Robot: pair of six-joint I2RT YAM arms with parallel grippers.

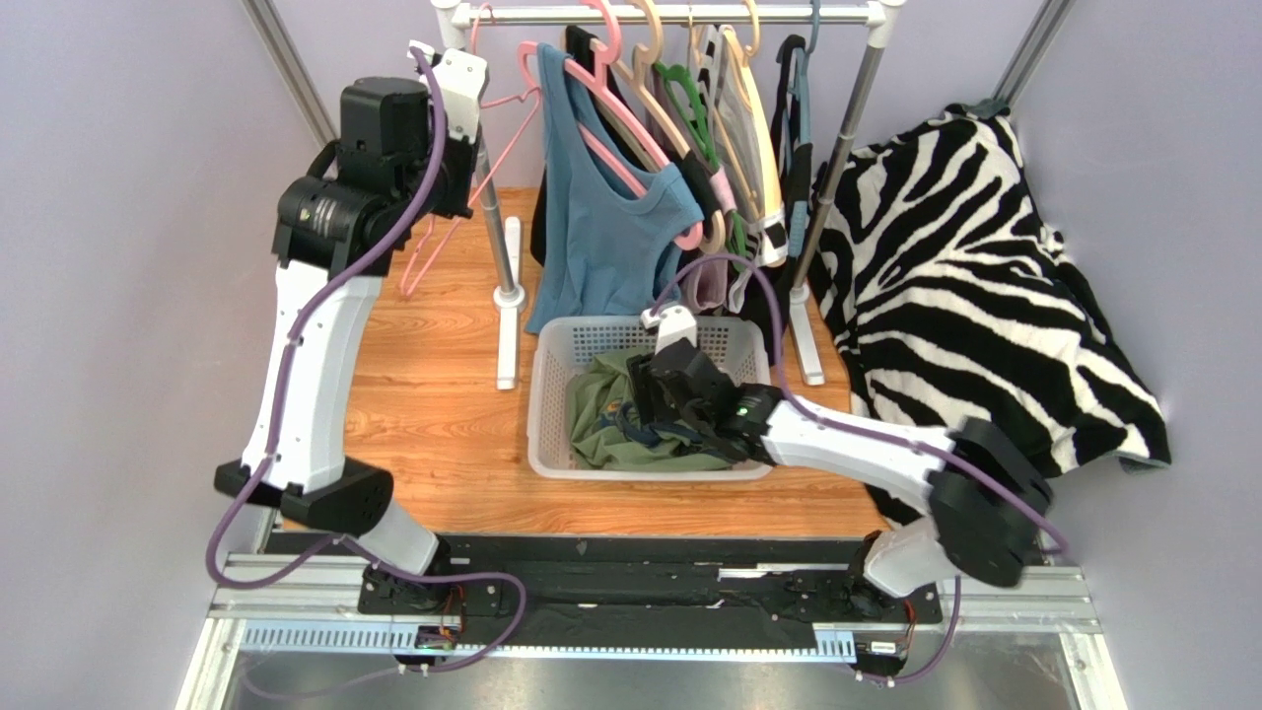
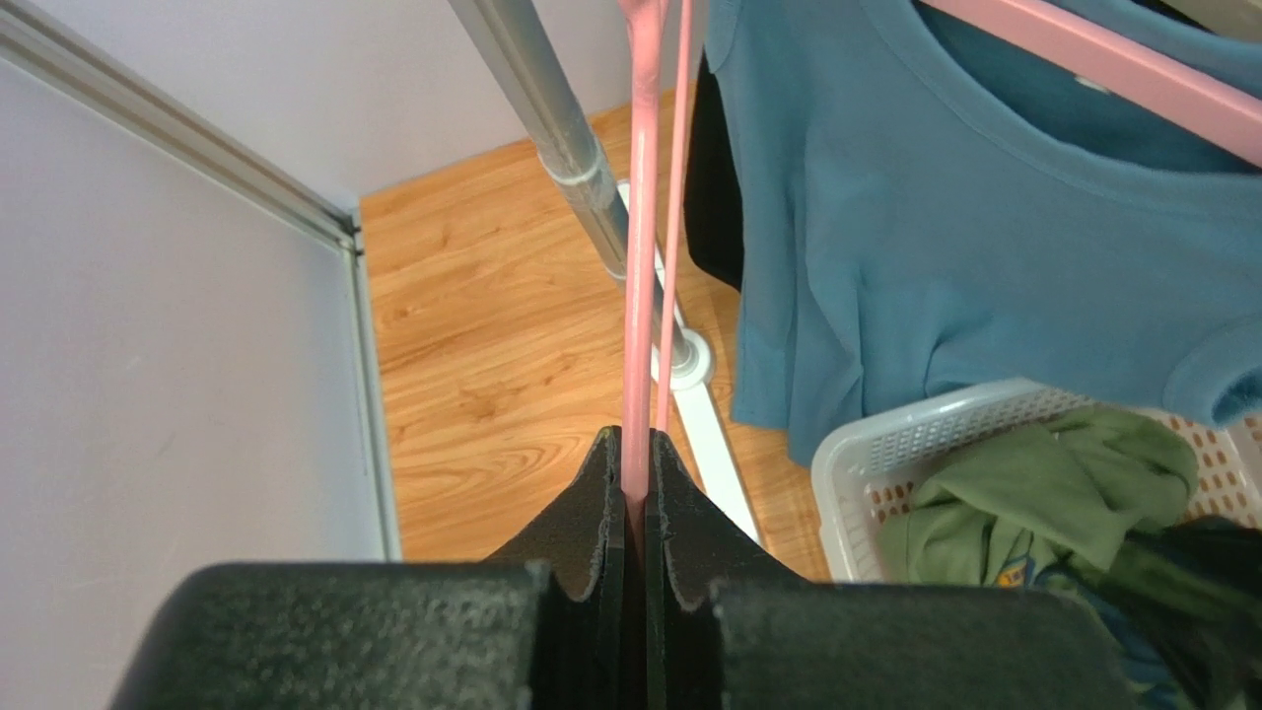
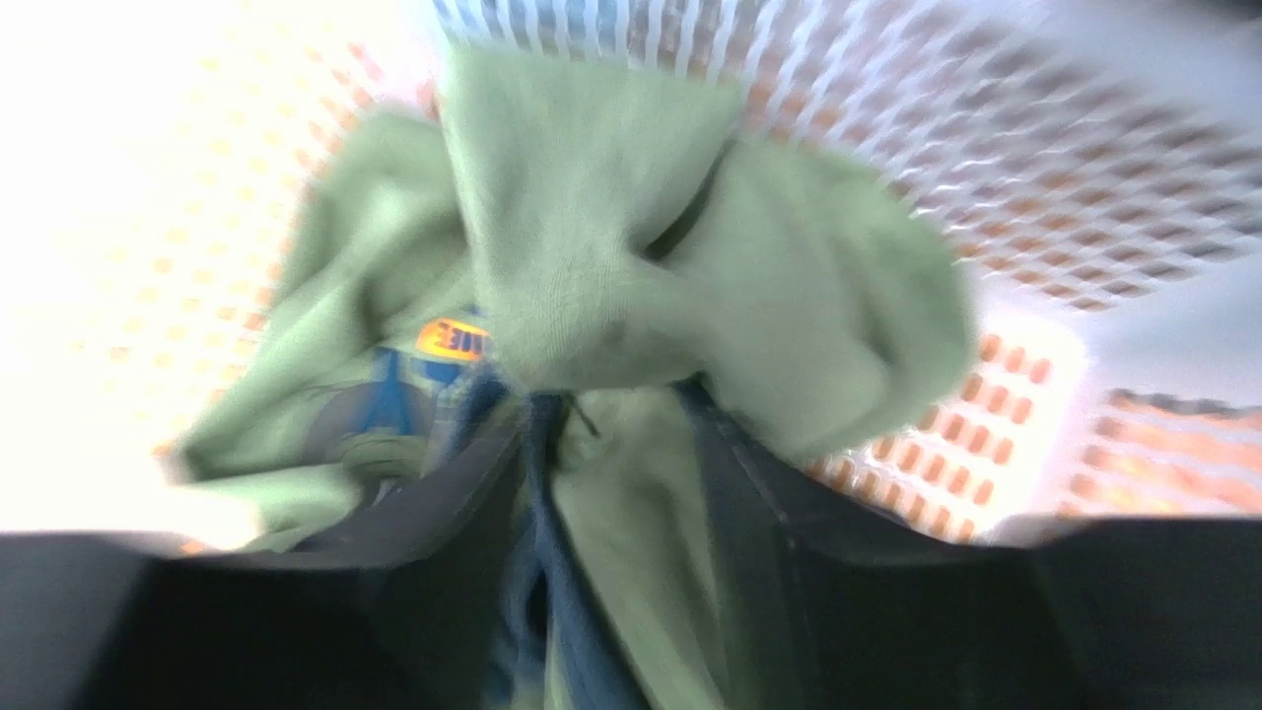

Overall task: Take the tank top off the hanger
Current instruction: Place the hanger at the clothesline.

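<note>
A bare pink hanger (image 1: 445, 222) hangs from my left gripper (image 1: 471, 92), raised at the far left, left of the rack. In the left wrist view the gripper (image 2: 640, 444) is shut on the hanger's thin pink bar (image 2: 640, 266). The green tank top (image 1: 593, 407) lies crumpled in the white basket (image 1: 542, 400). My right gripper (image 1: 652, 400) is down in the basket on it. In the blurred right wrist view its fingers stand apart (image 3: 608, 444), with green tank top cloth (image 3: 622, 252) and some dark blue cloth lying between them.
A clothes rail (image 1: 667, 15) at the back holds a blue tank top (image 1: 615, 222) on a pink hanger and several other hung garments. The rack's left post (image 1: 496, 222) stands beside the held hanger. A zebra-print cloth (image 1: 963, 281) fills the right side.
</note>
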